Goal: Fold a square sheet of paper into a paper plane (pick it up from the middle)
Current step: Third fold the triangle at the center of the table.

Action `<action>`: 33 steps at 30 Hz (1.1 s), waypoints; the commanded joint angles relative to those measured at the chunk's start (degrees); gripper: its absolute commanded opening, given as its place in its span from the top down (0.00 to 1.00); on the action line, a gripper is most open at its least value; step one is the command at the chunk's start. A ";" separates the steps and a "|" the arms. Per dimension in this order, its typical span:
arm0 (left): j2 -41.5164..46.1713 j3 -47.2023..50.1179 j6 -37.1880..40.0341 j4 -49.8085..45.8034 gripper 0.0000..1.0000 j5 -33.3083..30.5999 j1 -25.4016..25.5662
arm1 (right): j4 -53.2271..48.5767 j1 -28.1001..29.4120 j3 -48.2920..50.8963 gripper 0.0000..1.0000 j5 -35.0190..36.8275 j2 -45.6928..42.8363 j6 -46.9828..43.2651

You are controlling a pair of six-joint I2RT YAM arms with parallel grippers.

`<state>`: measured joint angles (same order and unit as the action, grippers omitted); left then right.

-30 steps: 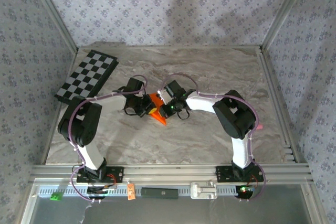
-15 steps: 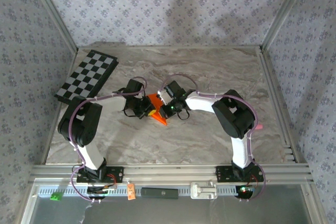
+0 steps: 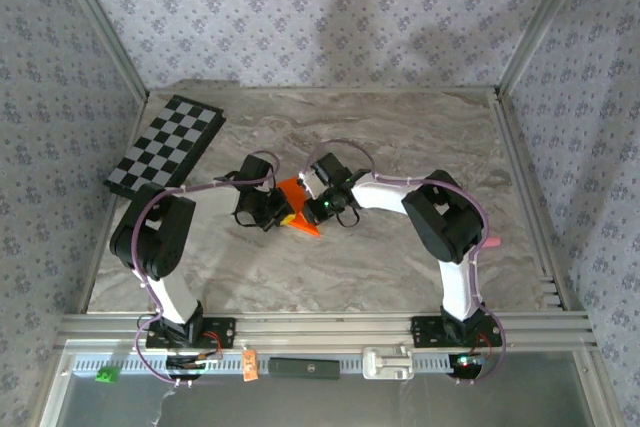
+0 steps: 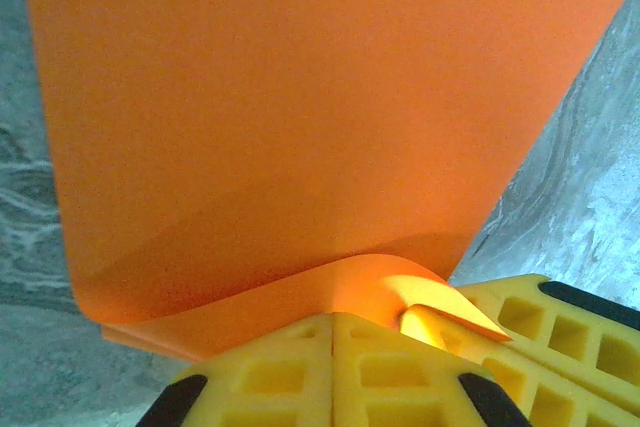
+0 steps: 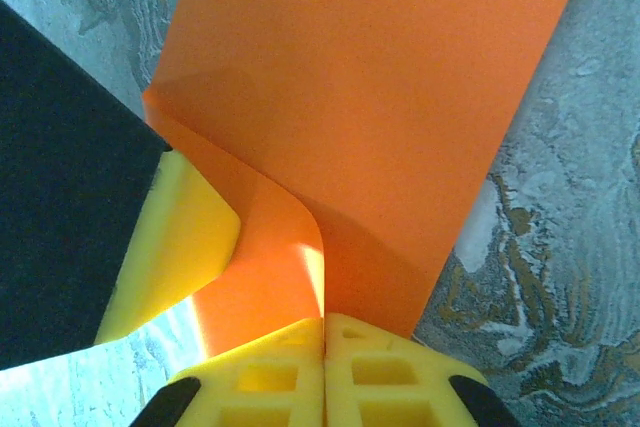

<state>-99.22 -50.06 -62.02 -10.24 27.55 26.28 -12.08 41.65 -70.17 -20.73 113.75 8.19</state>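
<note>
Orange paper (image 5: 400, 97) — in right end effector (image 5: 325, 329)

- I am working in a robot-lab test cell. A marble-look table (image 3: 400, 137) is boxed in at the back and both sides by panels of flowered wallpaper (image 3: 300, 17), like a staged booth.
- Bare aluminium posts (image 3: 100, 22) rise along the upper left and upper right of the frame, at the seams between those panels.
- Across the bottom of the frame, a slotted aluminium rail (image 3: 320, 327) carries my left arm (image 3: 165, 237) and right arm (image 3: 445, 227), bolted side by side.
- Purple cables (image 3: 143, 222) loop in the open along both arms.
- A black-and-white checkerboard (image 3: 165, 145) lies at the table's upper left corner.
</note>
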 commanded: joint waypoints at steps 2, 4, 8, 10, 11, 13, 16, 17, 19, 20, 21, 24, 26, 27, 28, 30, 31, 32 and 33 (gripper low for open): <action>0.52 0.84 0.58 -0.31 0.93 -0.74 0.35 | -2.87 0.09 -1.28 0.92 1.83 1.91 0.91; 0.45 0.89 0.58 -0.38 0.93 -0.82 0.28 | -3.13 0.05 -1.44 0.92 1.96 2.00 0.96; 0.52 1.12 0.67 -0.39 0.93 -1.01 0.35 | -3.54 0.10 -1.80 0.91 2.19 2.43 1.31; 0.43 1.28 0.63 -0.39 0.93 -1.17 0.35 | -3.75 0.01 -1.90 0.91 2.31 2.48 1.45; 0.36 1.31 0.67 -0.39 0.93 -1.14 0.35 | -3.84 0.09 -1.98 0.91 2.39 2.61 1.54; 0.26 1.46 0.65 -0.39 0.93 -1.35 0.34 | -4.01 0.09 -2.12 0.91 2.49 2.68 1.62; 0.17 1.63 0.67 -0.26 0.93 -1.62 0.35 | -4.18 0.05 -2.25 0.91 2.54 2.70 1.72; 0.08 1.64 0.67 -0.31 0.93 -1.72 0.35 | -4.18 0.05 -2.34 0.90 2.54 2.70 1.81; -0.16 1.73 0.63 -0.36 0.93 -1.86 0.35 | -4.60 0.01 -2.83 0.90 2.13 2.40 2.20; -0.18 1.86 0.67 -0.33 0.93 -1.97 0.33 | -4.65 -0.03 -3.10 0.89 1.89 2.28 2.44; -0.27 1.87 0.67 -0.38 0.93 -2.19 0.35 | -4.84 -0.13 -3.37 0.89 1.68 2.05 2.69; -0.45 2.09 0.67 -0.74 0.94 -2.82 0.31 | -5.16 -0.44 -4.66 0.88 0.84 1.28 3.71; -0.61 2.24 0.74 -0.97 0.94 -3.28 0.35 | -5.47 -0.67 -5.66 0.86 0.20 0.82 4.41; -0.71 2.28 0.76 -1.08 0.94 -3.48 0.35 | -5.80 -0.77 -6.26 0.85 -0.13 0.62 4.76; -0.87 2.32 0.76 -1.18 0.94 -3.68 0.30 | -6.20 -0.87 -6.88 0.85 -0.40 0.34 5.10; -1.05 2.43 0.76 -1.27 0.95 -4.03 0.33 | -6.42 -1.13 -7.53 0.83 -0.97 -0.33 5.80; -1.19 2.43 0.76 -1.36 0.95 -4.16 0.29 | -6.44 -1.26 -7.57 0.82 -1.19 -0.91 6.32; -1.32 2.39 0.76 -1.40 0.95 -4.37 0.33 | -6.46 -1.43 -7.53 0.81 -1.16 -1.58 6.77; -1.41 2.43 0.76 -1.43 0.95 -4.43 0.31 | -6.59 -1.69 -7.42 0.80 -1.04 -2.25 7.69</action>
<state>-99.22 -49.17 -62.02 -9.76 26.72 26.28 -16.32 40.58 -76.31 -20.86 114.41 13.19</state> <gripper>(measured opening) 0.055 0.191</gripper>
